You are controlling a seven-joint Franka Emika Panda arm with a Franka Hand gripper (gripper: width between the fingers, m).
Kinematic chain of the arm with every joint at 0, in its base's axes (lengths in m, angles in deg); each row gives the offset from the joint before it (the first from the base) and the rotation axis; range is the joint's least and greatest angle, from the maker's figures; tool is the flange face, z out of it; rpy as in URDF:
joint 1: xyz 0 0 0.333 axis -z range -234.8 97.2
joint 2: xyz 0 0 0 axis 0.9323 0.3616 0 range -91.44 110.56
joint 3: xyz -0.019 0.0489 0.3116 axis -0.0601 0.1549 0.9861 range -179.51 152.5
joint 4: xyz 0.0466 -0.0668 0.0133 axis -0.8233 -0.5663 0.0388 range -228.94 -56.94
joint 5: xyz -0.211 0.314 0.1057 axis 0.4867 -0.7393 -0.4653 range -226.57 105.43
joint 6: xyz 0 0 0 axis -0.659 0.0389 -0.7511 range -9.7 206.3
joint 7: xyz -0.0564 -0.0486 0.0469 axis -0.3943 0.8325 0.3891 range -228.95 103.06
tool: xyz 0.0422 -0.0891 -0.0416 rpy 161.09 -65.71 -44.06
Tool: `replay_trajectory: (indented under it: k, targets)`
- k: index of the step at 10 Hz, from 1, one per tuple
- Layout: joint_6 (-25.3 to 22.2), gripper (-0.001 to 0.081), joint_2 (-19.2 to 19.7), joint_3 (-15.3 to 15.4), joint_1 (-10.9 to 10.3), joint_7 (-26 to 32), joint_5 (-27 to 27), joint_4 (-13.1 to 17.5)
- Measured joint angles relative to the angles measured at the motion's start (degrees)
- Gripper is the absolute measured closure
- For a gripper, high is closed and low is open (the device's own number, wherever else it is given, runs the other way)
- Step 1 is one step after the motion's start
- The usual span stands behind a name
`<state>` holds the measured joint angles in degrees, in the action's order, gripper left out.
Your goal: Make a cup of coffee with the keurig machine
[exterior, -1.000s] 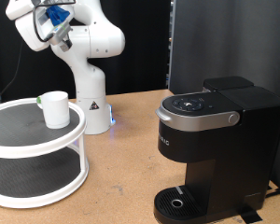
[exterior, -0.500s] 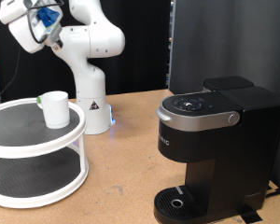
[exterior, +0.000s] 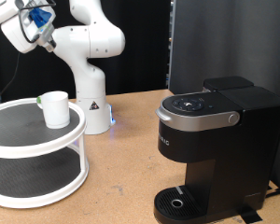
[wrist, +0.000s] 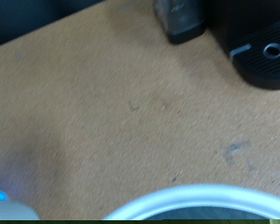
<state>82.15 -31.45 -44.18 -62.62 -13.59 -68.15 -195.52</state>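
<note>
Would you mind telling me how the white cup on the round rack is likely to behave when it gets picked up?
The cup looks rigid and probably light, being small beside the keurig machine. Its smooth sides may be slippery. Standing upright on the tiered rack, it seems stable, though a sideways nudge could tip it.

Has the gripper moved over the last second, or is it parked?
Yes. In the exterior view the gripper has shifted toward the view's left and slightly up, away from the arm's white base, high above the cup.
</note>
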Motion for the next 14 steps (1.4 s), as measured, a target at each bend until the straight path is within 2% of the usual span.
replay_trajectory:
  k: [3,4,9,12,14]
  targets:
    - [4.3,0.0802,-0.8,-3.3,0.8,-0.3,-9.1,-1.5]
    - [4.2,0.0802,-1.3,-4.4,1.1,-0.3,-9.9,-1.8]
    - [0.7,0.0802,-1.7,-6.4,2.8,1.2,-3.6,-1.7]
    - [1.3,0.0802,-1.8,-7.3,3.6,3.0,-2.3,-1.8]
    - [3.6,0.0802,-2.0,-7.7,3.9,4.5,-1.9,-2.3]
